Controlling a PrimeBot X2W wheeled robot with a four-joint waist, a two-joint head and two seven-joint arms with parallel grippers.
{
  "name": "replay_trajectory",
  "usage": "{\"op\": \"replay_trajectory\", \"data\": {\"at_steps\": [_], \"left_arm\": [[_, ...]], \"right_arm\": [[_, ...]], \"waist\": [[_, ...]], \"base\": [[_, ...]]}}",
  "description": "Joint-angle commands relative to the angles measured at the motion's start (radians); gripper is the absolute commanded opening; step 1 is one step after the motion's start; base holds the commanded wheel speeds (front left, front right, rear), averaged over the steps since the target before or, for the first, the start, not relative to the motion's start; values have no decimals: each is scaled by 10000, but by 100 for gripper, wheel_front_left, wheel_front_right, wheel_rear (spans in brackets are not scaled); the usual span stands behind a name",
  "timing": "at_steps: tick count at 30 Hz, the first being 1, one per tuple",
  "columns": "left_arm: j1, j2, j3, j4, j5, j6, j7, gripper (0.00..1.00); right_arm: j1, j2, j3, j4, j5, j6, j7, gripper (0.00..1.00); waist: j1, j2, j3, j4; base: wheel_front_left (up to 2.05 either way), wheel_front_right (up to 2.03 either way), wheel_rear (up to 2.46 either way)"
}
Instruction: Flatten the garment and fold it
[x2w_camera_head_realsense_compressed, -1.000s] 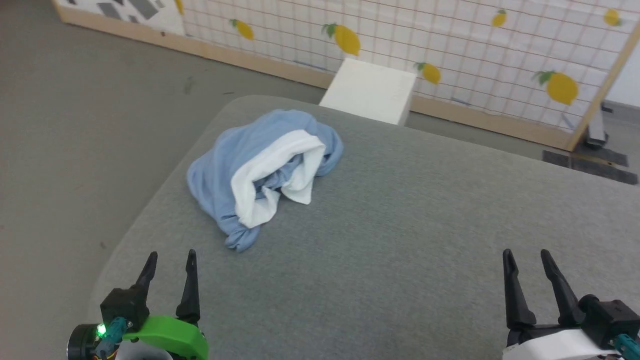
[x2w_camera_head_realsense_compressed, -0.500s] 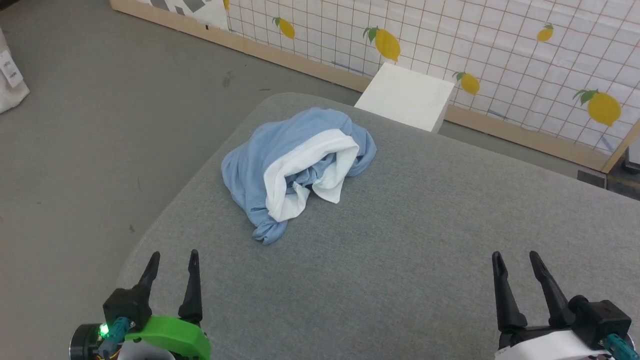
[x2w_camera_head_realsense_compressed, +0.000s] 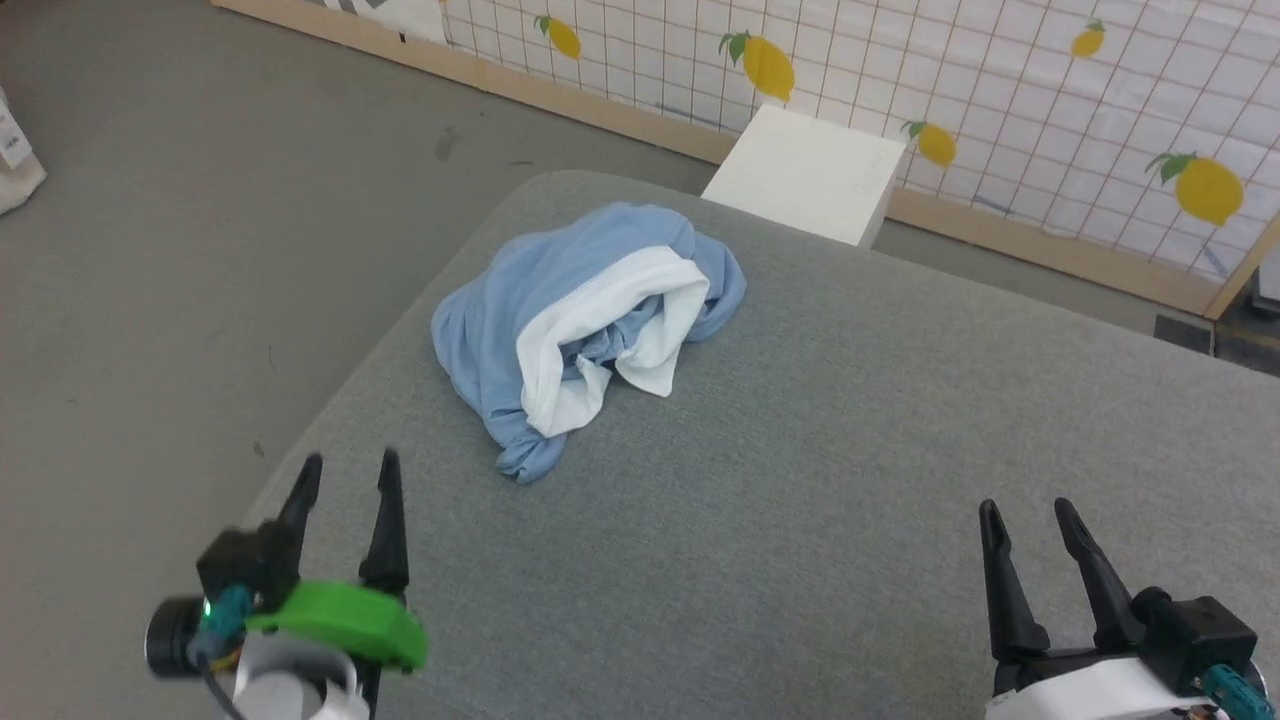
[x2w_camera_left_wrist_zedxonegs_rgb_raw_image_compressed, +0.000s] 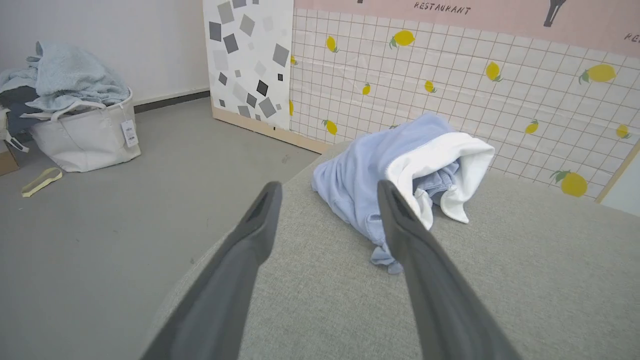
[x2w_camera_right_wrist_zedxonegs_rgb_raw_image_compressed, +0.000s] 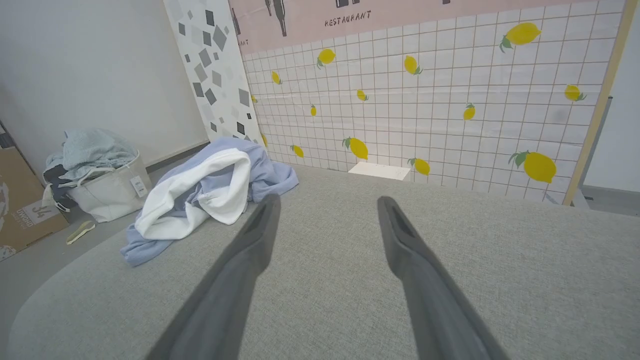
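The garment (x2w_camera_head_realsense_compressed: 560, 310) lies in a crumpled heap of light blue cloth with white lining turned out, near the far left corner of the grey padded table (x2w_camera_head_realsense_compressed: 800, 480). My left gripper (x2w_camera_head_realsense_compressed: 348, 468) hovers open at the table's near left edge, a short way in front of the heap's lower tip. In the left wrist view the garment (x2w_camera_left_wrist_zedxonegs_rgb_raw_image_compressed: 380, 165) sits just beyond the right finger (x2w_camera_left_wrist_zedxonegs_rgb_raw_image_compressed: 400, 220). At the near right my right gripper (x2w_camera_head_realsense_compressed: 1026, 512) stands open and empty, far from the cloth; its wrist view has the garment (x2w_camera_right_wrist_zedxonegs_rgb_raw_image_compressed: 210, 185) off to the left.
A white box (x2w_camera_head_realsense_compressed: 805, 172) stands on the floor behind the table, against a lemon-patterned tiled wall panel (x2w_camera_head_realsense_compressed: 1000, 100). A white basket of laundry (x2w_camera_left_wrist_zedxonegs_rgb_raw_image_compressed: 80, 130) and a cardboard box (x2w_camera_right_wrist_zedxonegs_rgb_raw_image_compressed: 22, 200) sit on the grey floor to the left.
The head camera has shifted, so the whole scene slid right and slightly up. My left gripper has risen a little and is motion-blurred. The garment lies as before.
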Motion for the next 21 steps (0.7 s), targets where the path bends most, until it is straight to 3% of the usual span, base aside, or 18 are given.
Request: {"op": "replay_trajectory", "data": {"at_steps": [1, 13, 19, 21], "left_arm": [[-502, 30, -48, 79, -86, -77, -26, 100], [-4984, 596, -225, 2985, -999, -601, 304, 100], [-7276, 1030, -862, 4924, -1889, -687, 2081, 100], [-7903, 1224, -1507, 5457, -2209, -691, 3288, 100]], "right_arm": [[-230, 3, 27, -57, -91, -15, -59, 100], [-1182, 3, 276, -359, -832, -15, 174, 100], [-1426, 3, 148, -665, -1076, -15, 350, 100], [-1445, 3, 111, -759, -1112, -15, 374, 100]], "waist": [[-1, 41, 170, -73], [-1, 41, 1881, -1285], [-1, 41, 2675, -2122], [-1, 41, 2903, -2389]], "base": [[0, 0, 0], [0, 0, 0], [0, 0, 0], [0, 0, 0]]}}
